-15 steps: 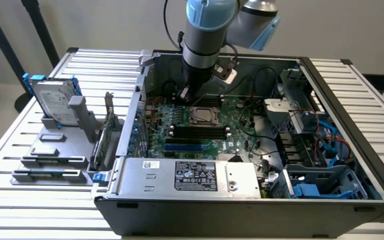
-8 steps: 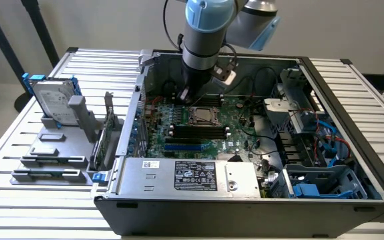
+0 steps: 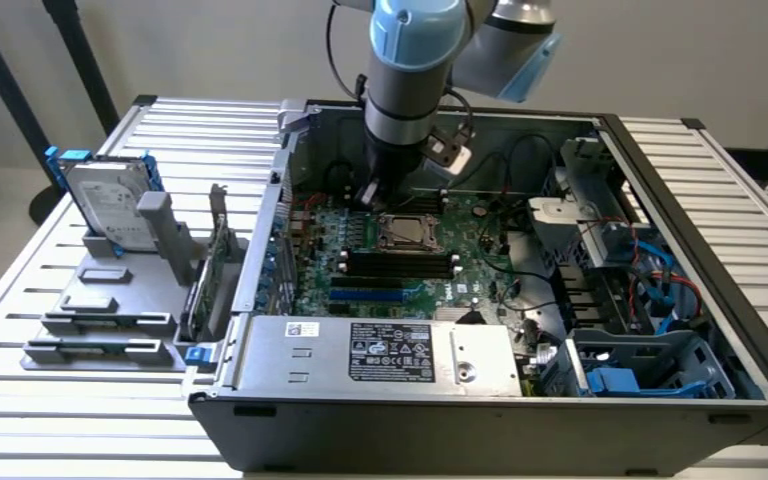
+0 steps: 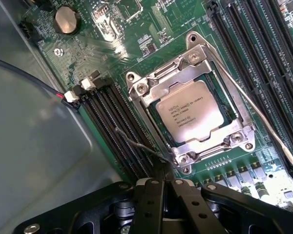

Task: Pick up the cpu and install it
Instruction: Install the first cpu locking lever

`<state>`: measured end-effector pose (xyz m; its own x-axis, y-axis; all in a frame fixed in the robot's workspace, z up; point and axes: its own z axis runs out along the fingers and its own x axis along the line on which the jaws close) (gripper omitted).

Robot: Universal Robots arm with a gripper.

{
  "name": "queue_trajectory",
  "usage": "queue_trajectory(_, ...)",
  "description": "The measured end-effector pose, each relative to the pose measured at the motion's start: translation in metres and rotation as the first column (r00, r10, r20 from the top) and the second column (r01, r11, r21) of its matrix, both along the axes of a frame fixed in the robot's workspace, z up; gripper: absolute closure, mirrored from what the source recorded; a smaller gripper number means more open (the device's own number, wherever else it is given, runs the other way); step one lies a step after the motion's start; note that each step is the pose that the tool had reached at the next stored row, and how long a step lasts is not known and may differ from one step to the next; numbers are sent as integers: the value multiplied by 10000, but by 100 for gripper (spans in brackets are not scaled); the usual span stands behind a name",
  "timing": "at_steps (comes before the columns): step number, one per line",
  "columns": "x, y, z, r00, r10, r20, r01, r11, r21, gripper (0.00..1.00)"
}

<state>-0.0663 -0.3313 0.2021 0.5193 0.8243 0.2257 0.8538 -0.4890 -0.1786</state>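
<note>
The cpu, a small square chip with a dull silver printed top, lies flat inside the socket frame on the green motherboard. In the exterior view the cpu sits at the board's middle. My gripper is shut, its two black fingers pressed together with nothing visible between them. Its tip rests at the end of a thin wire lever beside the socket's corner. In the exterior view the gripper hangs low in the case, just beyond the socket on its left side.
Black memory slots flank the socket. A second long lever runs along its other side. The case's power supply is in front, and cables and drive cages are on the right. A hard drive with blue rails stands on a grey rack outside, left.
</note>
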Motion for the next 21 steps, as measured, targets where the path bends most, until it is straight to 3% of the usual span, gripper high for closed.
queue_trajectory(10, 58, 2, -17, 10000, -25, 6, 25, 10000, -6, 89)
queue_trajectory(21, 125, 5, -39, 10000, -96, 5, 96, 9999, -50, 89)
